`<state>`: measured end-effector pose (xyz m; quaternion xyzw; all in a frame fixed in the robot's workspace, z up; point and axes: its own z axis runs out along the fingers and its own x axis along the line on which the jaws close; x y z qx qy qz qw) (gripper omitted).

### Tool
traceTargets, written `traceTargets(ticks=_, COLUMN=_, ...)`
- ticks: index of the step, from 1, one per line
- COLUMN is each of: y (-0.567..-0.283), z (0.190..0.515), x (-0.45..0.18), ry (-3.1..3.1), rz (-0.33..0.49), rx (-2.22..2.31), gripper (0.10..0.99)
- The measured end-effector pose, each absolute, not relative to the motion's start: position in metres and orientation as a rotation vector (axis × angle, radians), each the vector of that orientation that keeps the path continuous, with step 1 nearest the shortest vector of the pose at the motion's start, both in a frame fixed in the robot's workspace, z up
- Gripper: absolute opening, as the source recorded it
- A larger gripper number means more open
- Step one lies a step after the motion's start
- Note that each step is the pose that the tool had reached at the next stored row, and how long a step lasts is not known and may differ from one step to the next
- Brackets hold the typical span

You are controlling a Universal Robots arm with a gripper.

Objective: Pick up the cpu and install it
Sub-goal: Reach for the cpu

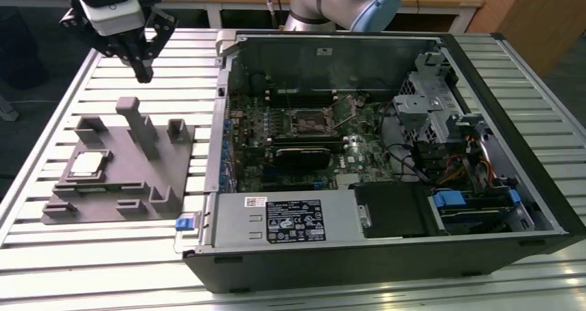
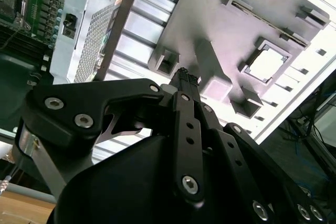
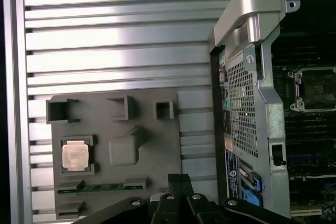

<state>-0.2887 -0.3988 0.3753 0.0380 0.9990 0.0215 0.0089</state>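
Note:
The cpu is a small silver square lying flat in a pocket of the grey plastic tray at the exterior view's left. Both wrist views show the cpu resting in the tray. My gripper hangs above the table beyond the tray's far edge, well clear of the chip. Its black fingers are pressed together with nothing between them, as the gripper shows in both wrist views. The empty socket frame sits on the motherboard inside the open case.
The open black computer case lies on its side on the slatted aluminium table, right beside the tray. Upright grey posts rise from the tray. A black heatsink block sits just below the socket. Drive cages and cables fill the case's right.

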Motion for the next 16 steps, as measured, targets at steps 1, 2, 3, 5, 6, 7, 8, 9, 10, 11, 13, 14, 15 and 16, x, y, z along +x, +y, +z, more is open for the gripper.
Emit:
traceTargets(ticks=1, y=-0.399, z=0.375, x=-0.290, ry=3.121, rz=0.067, rx=0.119, gripper=0.106)
traceTargets(ticks=2, y=-0.399, z=0.375, x=-0.291, ry=3.122, rz=0.067, rx=0.119, gripper=0.106)
traceTargets(ticks=3, y=-0.399, z=0.375, x=-0.291, ry=3.122, rz=0.067, rx=0.119, gripper=0.106)
traceTargets(ticks=5, y=-0.399, z=0.374, x=-0.293, ry=3.124, rz=0.067, rx=0.119, gripper=0.106)
traceTargets(ticks=6, y=-0.399, z=0.374, x=-0.294, ry=3.125, rz=0.067, rx=0.119, gripper=0.106)
traceTargets(ticks=7, y=-0.399, z=0.374, x=-0.295, ry=3.127, rz=0.067, rx=0.119, gripper=0.106)
traceTargets(ticks=8, y=-0.399, z=0.373, x=-0.296, ry=3.128, rz=0.067, rx=0.119, gripper=0.106)
traceTargets(ticks=9, y=-0.399, z=0.373, x=-0.297, ry=3.129, rz=0.067, rx=0.119, gripper=0.106)
traceTargets(ticks=10, y=-0.399, z=0.373, x=-0.298, ry=3.130, rz=0.067, rx=0.119, gripper=0.106)
traceTargets(ticks=11, y=-0.399, z=0.373, x=-0.298, ry=3.131, rz=0.067, rx=0.119, gripper=0.106)
traceTargets(ticks=13, y=-0.399, z=0.372, x=-0.300, ry=3.134, rz=0.067, rx=0.119, gripper=0.106)
traceTargets(ticks=14, y=-0.399, z=0.372, x=-0.301, ry=3.135, rz=0.067, rx=0.120, gripper=0.106)
traceTargets(ticks=15, y=-0.399, z=0.372, x=-0.302, ry=3.136, rz=0.067, rx=0.120, gripper=0.106)
traceTargets(ticks=16, y=-0.399, z=0.371, x=-0.302, ry=3.137, rz=0.067, rx=0.120, gripper=0.106)
